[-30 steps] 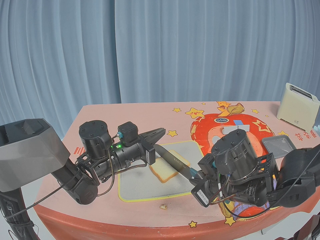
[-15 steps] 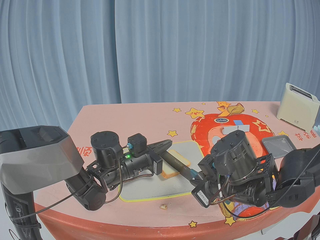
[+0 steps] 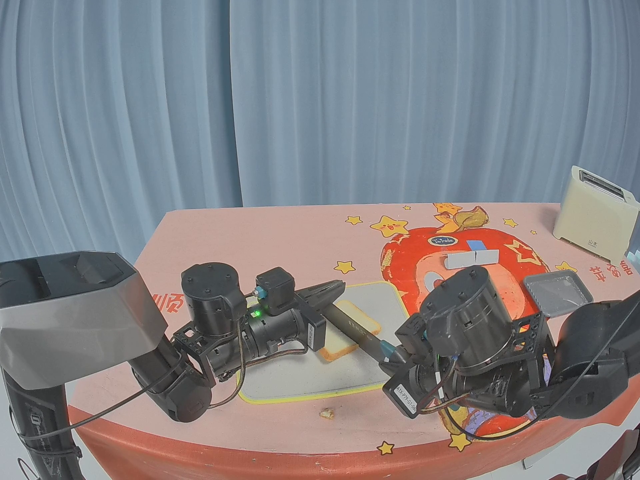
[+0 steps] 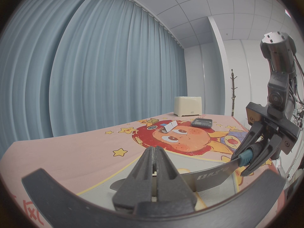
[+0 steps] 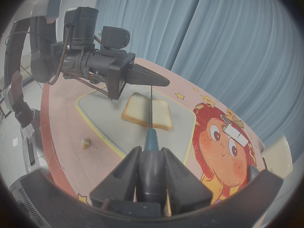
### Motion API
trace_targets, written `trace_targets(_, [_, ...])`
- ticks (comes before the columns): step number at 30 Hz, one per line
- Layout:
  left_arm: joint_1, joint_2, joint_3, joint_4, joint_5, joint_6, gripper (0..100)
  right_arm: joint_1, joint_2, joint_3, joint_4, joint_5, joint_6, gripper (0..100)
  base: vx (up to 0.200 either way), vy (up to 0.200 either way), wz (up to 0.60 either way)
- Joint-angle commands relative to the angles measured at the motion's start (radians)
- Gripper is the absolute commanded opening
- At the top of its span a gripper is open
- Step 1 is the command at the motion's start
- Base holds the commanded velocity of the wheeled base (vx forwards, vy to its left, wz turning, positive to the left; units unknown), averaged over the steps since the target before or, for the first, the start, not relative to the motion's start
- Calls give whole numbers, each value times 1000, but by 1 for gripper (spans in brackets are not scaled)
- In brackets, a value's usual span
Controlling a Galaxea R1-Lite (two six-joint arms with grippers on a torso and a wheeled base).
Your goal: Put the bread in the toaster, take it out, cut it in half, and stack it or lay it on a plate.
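Cutting stage, head and wrist views. The slice of bread (image 3: 361,315) lies flat on the pale cutting mat (image 3: 287,371) in the middle of the pink desk (image 3: 267,241), uncut. The right tool (image 3: 391,355) is clamped on the handle of the knife (image 3: 353,328); in the right wrist view the blade (image 5: 151,106) stands edge-down across the middle of the bread (image 5: 136,110). The left tool (image 3: 331,293) has its fingers (image 4: 144,171) pressed together with only a thin slit between them, gripping nothing; its fingers lie across the far end of the blade, their tip past the slice, and contact with the bread cannot be judged. Compared with one second ago, the left arm has moved in toward the right arm and now hides the near-left corner of the slice; since half a second ago it has kept its place. The right arm has sunk slightly, and the blade shows narrower than before. The bread has not shifted. The toaster (image 3: 595,215) stands at the far right edge, a square grey plate (image 3: 557,286) nearer, a crumb (image 3: 326,413) in front of the mat
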State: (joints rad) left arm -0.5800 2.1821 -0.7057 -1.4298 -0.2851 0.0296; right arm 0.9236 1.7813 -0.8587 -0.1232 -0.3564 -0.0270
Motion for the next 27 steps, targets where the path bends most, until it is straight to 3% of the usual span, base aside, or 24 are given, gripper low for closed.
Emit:
trace_targets(1, [0, -5, -3, -9, 0, 0, 0, 0, 1, -8, -1, -1, -1, 0, 0, 0, 0])
trace_targets(27, [0, -33, 2, -6, 3, -3, 0, -2, 3, -13, -4, 0, 10, 0, 0, 0, 0])
